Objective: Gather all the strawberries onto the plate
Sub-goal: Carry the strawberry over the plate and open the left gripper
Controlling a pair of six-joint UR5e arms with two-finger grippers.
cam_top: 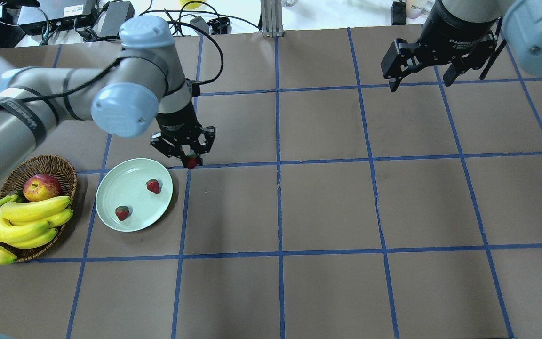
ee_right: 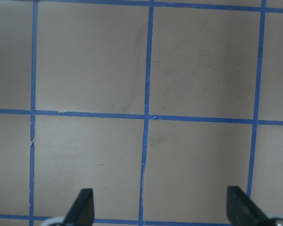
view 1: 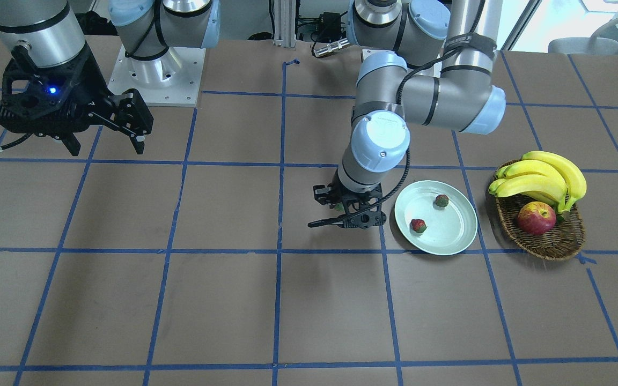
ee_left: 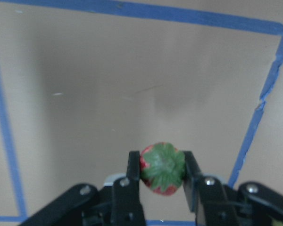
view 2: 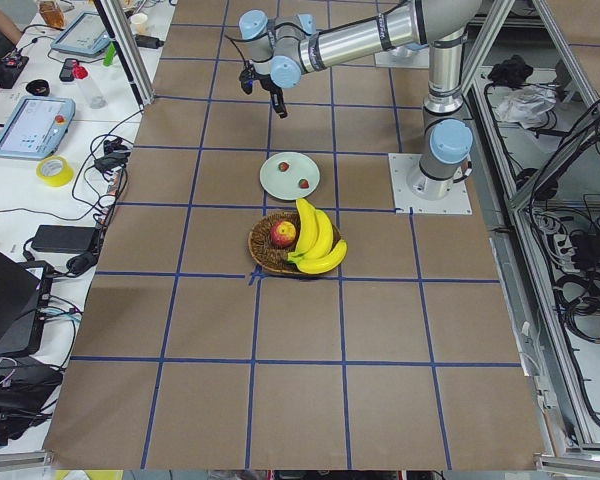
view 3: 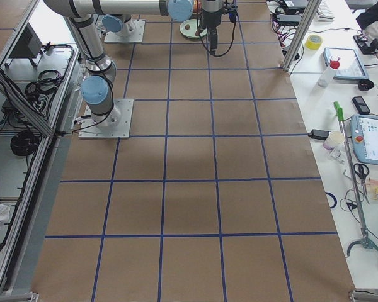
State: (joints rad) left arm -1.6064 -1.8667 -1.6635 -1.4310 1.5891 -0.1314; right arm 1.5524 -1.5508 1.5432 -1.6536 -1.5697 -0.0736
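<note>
Where the plate (cam_top: 134, 200) lies on the worktop (cam_top: 327, 207), two of the strawberries rest inside it, apart from each other: one (cam_top: 153, 186) toward the rim that faces the left tool, the other (cam_top: 122, 213) toward the opposite rim. Both lie on the pale green surface with nothing touching them.

Just outside the plate's rim, on the side away from the basket, the left tool (cam_top: 191, 157) points down over the brown worktop beside a strip of blue tape. Its two fingers are clamped on the third strawberry (ee_left: 162, 168). The wrist view shows the green leafy top facing the camera, with a black finger (ee_left: 133, 165) pressed against each flank. This berry is near the plate but not over it.

Just beside the plate on its other side is the wicker basket (cam_top: 59, 165), which holds a red-yellow apple (cam_top: 41, 187) and a bunch of bananas (cam_top: 21, 221). The bananas overhang the basket's edge farthest from the plate.

Well apart from the plate, across the worktop, the right tool (cam_top: 420, 86) hangs above bare taped squares. Its fingers are spread wide, with nothing between them.
</note>
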